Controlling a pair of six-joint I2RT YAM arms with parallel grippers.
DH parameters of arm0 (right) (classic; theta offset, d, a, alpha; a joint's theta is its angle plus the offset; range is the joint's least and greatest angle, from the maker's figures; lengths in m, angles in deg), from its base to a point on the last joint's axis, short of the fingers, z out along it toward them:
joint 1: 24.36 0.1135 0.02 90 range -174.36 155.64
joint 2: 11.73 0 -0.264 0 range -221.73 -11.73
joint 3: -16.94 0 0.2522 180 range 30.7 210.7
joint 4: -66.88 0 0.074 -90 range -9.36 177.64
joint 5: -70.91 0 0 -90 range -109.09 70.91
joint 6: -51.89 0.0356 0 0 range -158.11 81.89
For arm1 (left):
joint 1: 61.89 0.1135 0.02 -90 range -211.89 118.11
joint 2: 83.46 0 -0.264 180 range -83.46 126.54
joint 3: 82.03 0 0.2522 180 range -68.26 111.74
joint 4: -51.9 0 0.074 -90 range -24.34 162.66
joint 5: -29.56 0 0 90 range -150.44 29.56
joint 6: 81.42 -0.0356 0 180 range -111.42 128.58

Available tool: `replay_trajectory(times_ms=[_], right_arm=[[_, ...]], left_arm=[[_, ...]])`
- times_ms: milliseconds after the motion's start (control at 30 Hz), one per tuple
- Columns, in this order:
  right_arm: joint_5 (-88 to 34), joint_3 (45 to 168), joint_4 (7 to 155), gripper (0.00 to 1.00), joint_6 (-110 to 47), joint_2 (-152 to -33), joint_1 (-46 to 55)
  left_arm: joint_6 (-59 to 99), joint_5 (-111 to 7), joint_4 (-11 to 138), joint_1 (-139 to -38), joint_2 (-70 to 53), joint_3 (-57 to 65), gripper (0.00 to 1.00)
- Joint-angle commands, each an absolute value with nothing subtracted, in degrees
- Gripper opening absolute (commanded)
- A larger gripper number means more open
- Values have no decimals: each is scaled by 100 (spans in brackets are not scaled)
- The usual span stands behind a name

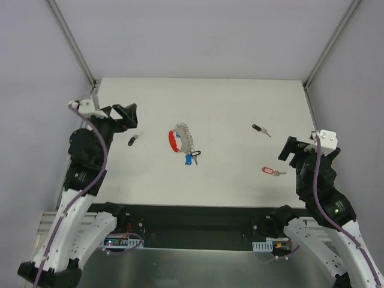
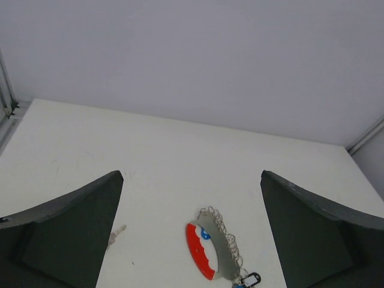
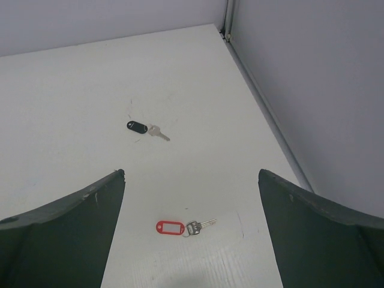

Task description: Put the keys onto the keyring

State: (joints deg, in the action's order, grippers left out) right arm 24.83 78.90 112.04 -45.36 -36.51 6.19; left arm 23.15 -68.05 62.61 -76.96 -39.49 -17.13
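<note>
Quick rundown of your room. The table is boxed in by pale walls on the left, back and right, with a metal frame post slanting down to each back corner, so those three edges are hard stops. The near edge ends at the dark rail where the arm bases sit.

Your left gripper hangs over the table near the left edge, jaws spread wide and not gripping anything. The right gripper is near the right edge, also spread wide and holding nothing.

The keyring lies flat a bit left of the table's middle. Its red band is curved, and the silver chain runs along its right side. The blue-headed key is at the near end of that chain. You can't tell from here whether it's actually hooked on. A small black piece sits just beside it.

The biggest free stretch is the far half of the table, plus the white gap between the keyring and the right side.

Loose stuff in your way:
- The left black-headed key lies between the left gripper and the keyring, closer to the gripper.
- The right black-headed key is on the far side of the right gripper.
- The red-tagged key is just beside the right gripper on its near side.
</note>
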Motion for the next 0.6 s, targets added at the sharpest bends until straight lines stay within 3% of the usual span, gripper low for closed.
replay_trajectory(times_ms=[0,200,567], right_arm=[[2898,8167,11263,96,-4927,-3494,588],[3013,8194,11237,96,-5032,-3353,588],[3109,8308,11246,96,-5182,-3195,596]], left_arm=[[2011,-7099,6399,-7727,-5083,-2220,99],[1271,-7027,6425,-7727,-6559,-2590,99],[1131,-7117,6434,-7718,-7027,-2880,99]])
